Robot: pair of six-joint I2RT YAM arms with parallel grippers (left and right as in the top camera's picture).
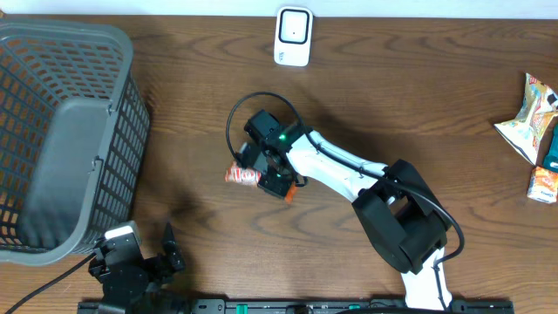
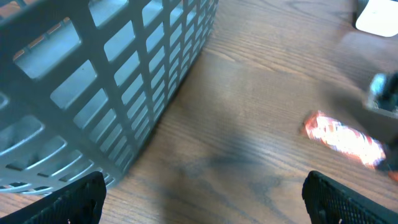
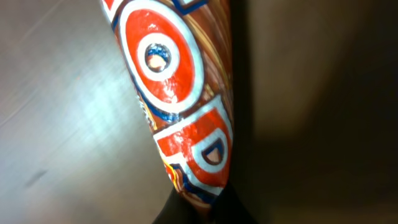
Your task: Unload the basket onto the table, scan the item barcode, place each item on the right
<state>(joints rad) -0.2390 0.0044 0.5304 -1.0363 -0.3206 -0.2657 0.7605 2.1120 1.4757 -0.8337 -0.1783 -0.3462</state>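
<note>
Overhead, nearest the base, the left tool hangs spread and empty beside the basket. In the middle of the counter, the right tool is pinching the red-and-orange snack packet. Farther off, the white scanner stands well apart. The grasp looks made; carrying the barcode to the scanner remains.
</note>
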